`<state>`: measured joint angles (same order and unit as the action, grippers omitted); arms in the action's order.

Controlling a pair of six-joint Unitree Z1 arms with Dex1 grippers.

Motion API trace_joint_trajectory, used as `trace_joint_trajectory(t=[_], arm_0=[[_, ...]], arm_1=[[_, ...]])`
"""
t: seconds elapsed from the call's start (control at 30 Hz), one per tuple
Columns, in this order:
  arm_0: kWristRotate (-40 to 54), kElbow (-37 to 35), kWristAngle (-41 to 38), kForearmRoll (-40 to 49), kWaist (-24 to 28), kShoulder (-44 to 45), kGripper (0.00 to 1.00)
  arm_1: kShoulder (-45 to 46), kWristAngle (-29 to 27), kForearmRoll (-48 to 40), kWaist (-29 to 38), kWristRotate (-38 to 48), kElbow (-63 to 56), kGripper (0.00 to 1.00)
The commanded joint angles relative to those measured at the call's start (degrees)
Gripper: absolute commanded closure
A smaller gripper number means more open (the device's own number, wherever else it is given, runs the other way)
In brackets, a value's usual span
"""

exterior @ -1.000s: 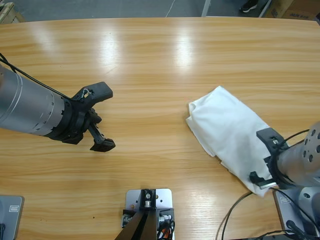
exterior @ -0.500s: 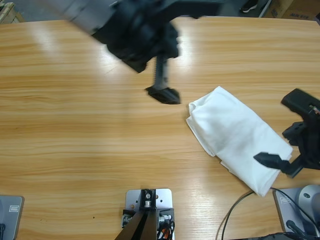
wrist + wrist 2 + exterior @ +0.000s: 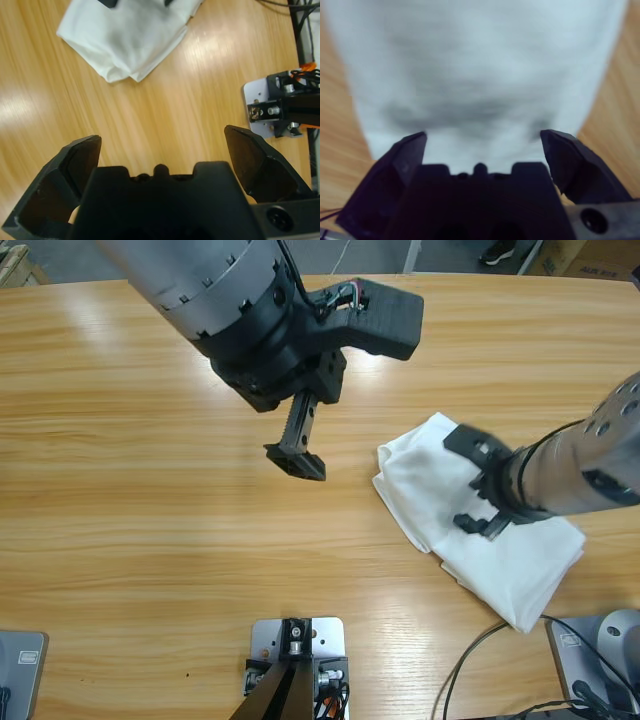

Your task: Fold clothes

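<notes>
The clothes are one white T-shirt (image 3: pixel 425 485) lying as a folded bundle on the right half of the table. The right wrist view is filled by the T-shirt (image 3: pixel 480 65), and no logo shows. My right gripper (image 3: pixel 463 483) reaches in from the right and hovers open over the bundle's middle, its jaws spread wide (image 3: pixel 482 142). My left gripper (image 3: pixel 355 395) comes down from the upper left, open and holding nothing, above bare wood to the left of the shirt. In the left wrist view the gripper (image 3: pixel 160 145) points at the T-shirt (image 3: pixel 125 40) some way off.
The long wooden table (image 3: pixel 150 540) spreads to the left and front. A black cable (image 3: pixel 468 660) loops at the table's front right near the shirt's corner. Beyond the far edge there is grey floor with a cardboard box (image 3: pixel 590 258).
My right gripper has moved left from the table's right edge to above the shirt. My left arm has swung from the left side up and across toward the middle. The shirt has not moved.
</notes>
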<state>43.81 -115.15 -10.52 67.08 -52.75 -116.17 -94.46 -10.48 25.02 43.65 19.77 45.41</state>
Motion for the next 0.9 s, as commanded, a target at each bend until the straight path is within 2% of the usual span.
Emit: trace_joint_trajectory(t=[0.03, 0.27, 0.47, 0.6, 0.73, 0.9], arm_0=[[-0.1, 2.4, -0.1, 0.8, 0.5, -1.9, 0.027], [-0.3, 3.2, -0.1, 0.9, 0.5, -1.8, 0.027], [-0.3, 4.4, -0.1, 0.9, 0.7, -0.6, 0.027], [-0.1, 5.9, -0.1, 0.9, 1.5, -0.1, 0.027], [0.0, 5.7, -0.2, 0.8, 1.6, -0.2, 0.027], [-0.1, 7.2, -0.2, 0.9, 1.6, 0.7, 0.027]], arm_1=[[6.1, -0.7, 5.4, -1.3, -1.5, 2.8, 0.091], [-1.2, 4.4, 5.3, -3.5, 1.6, 0.0, 0.097], [-10.9, 8.1, -1.0, -6.0, -1.0, 0.2, 0.1], [-12.1, 9.1, -9.9, -5.6, -8.3, -1.4, 0.113], [-12.1, 12.3, -22.7, -1.4, -14.7, -4.4, 0.156], [-17.1, 20.2, -33.3, 3.0, -21.8, -5.4, 0.202]])
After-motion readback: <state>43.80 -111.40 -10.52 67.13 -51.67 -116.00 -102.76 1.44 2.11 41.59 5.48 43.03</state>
